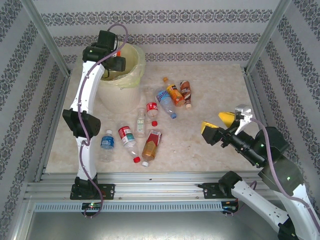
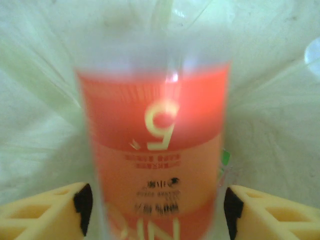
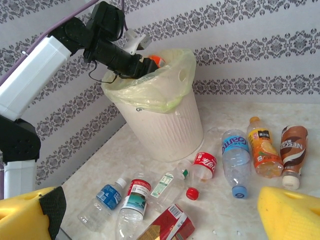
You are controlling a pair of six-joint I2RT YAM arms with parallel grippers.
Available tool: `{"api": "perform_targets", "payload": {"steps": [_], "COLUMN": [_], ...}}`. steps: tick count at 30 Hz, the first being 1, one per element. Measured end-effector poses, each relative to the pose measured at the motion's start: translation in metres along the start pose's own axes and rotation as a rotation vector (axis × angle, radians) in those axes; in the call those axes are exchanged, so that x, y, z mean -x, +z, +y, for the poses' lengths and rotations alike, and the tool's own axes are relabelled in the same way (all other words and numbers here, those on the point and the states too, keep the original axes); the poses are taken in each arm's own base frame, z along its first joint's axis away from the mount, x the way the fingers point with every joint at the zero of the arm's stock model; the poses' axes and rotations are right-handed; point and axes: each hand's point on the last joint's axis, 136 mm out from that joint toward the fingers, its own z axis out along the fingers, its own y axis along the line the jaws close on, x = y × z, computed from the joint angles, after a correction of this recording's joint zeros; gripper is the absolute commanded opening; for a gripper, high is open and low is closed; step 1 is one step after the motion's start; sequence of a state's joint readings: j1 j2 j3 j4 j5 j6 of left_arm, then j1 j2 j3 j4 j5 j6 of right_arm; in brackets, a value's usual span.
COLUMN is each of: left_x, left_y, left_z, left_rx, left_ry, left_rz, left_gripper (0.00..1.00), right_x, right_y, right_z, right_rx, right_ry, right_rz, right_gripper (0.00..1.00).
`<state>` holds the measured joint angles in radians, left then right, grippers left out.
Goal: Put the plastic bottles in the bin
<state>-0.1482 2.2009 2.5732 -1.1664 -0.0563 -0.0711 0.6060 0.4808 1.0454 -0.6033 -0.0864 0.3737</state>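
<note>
While left gripper [image 1: 114,61] hangs over white, green-lined bin [image 1: 120,97] at tabletop [image 1: 215,82] far-left corner, one red-orange-labelled bottle [image 2: 155,150] between fingers, grip unclear; eight clear, colour-labelled plastic bottles [image 1: 151,145] lie mid-tabletop; right gripper [image 1: 222,125] wide open, empty.

The orange-labelled bottle [image 2: 155,150] is blurred, cut off at the bottom edge.

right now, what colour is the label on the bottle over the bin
Red over orange with a pale 5; the bottle shows best in the left wrist view.
</note>
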Motion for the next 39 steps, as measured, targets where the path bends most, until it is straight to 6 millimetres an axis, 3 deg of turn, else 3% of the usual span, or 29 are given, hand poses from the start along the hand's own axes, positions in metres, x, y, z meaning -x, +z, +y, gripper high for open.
{"api": "perform_targets", "payload": {"steps": [5,11,14,22,25,39], "left_x": [-0.001,0.003,0.007,0.007,-0.011,-0.176], "left_y": [0.0,-0.01,-0.03,-0.105,-0.119,-0.153], "left_z": [0.0,0.001,0.003,0.012,0.016,0.023], "left_rx": [0.001,-0.001,-0.004,-0.017,-0.013,-0.051], "left_ry": [-0.019,-0.025,-0.03,-0.053,-0.065,-0.139], "left_rz": [0.003,-0.015,-0.047,-0.148,-0.138,-0.004], "left_gripper": [0.99,1.0,1.0,1.0,1.0,1.0], "right_x": [-0.007,-0.012,-0.014,-0.016,-0.017,-0.023], "right_y": [0.004,0.006,0.007,0.007,0.007,0.014], "right_z": [-0.003,-0.005,-0.004,0.0,0.003,0.008], "right_rx": [-0.007,-0.009,-0.005,0.018,0.035,0.068], "right_ry": [0.023,0.042,0.047,0.055,0.066,0.092], "right_rz": [0.018,0.031,0.037,0.048,0.055,0.094], "right_gripper": [0.98,0.98,0.98,0.98,0.98,0.98]}}
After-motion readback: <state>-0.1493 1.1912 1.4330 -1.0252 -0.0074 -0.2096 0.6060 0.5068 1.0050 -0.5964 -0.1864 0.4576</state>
